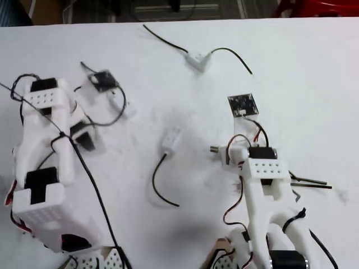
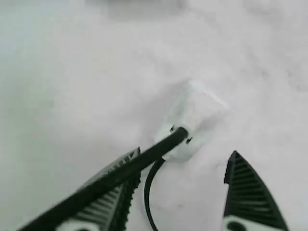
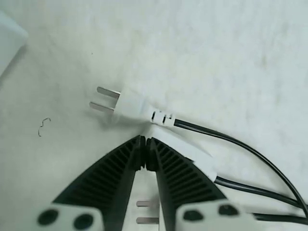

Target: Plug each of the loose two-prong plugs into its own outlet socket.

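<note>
1. Left gripper (image 2: 186,156): jaws spread, hanging over a white socket (image 2: 192,115) that lies on the table (image 2: 57,96). A black lead (image 2: 146,192) leaves the socket's near end.
2. Right gripper (image 3: 145,140): jaws pressed together, nothing visible between the tips.
3. Plug (image 3: 130,109): flat on the table just beyond those tips, prongs bare, pointing away from its black cord (image 3: 226,139).

Socket (image 1: 171,139) mid-table, second socket (image 1: 196,59) seemingly behind it, toward far edge.
</note>
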You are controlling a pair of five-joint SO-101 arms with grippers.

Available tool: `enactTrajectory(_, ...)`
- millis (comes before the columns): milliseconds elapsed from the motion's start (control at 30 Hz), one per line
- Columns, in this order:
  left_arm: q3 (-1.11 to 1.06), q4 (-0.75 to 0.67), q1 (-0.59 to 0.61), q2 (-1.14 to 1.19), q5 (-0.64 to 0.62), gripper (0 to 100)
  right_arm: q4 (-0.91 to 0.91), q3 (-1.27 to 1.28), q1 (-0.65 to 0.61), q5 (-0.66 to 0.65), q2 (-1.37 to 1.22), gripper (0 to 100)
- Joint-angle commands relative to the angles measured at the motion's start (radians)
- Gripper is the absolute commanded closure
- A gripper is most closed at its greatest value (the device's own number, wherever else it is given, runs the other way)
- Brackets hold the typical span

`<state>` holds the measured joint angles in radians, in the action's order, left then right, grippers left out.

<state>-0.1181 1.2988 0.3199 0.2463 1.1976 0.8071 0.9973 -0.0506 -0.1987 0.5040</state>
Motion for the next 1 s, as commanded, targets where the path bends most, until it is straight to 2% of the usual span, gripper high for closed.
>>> enactTrajectory(0,-0.063,-0.117,0.016,-0.004,0.149,72,-0.019,-0.005,-0.008,0.002,0.033,97.4)
enactTrajectory(100,-0.118,-0.184,0.013,-0.002,0.198,72,-0.019,-0.005,-0.008,0.002,0.033,97.4)
enactTrajectory(300,-0.201,-0.328,-0.010,-0.001,0.201,72,-0.021,-0.005,-0.008,0.002,0.033,97.4)
enactTrajectory(600,-0.213,-0.361,-0.030,-0.002,0.195,72,-0.021,-0.005,-0.008,0.002,0.033,97.4)
enactTrajectory(800,-0.218,-0.502,-0.077,-0.001,-0.006,72,-0.021,-0.005,-0.008,0.002,0.033,97.4)
enactTrajectory(867,-0.218,-0.506,-0.090,-0.001,-0.006,76,-0.021,-0.005,-0.008,0.002,0.033,97.4)
enactTrajectory(967,-0.210,-0.506,-0.097,-0.001,-0.006,89,-0.021,-0.005,-0.008,0.002,0.033,97.4)
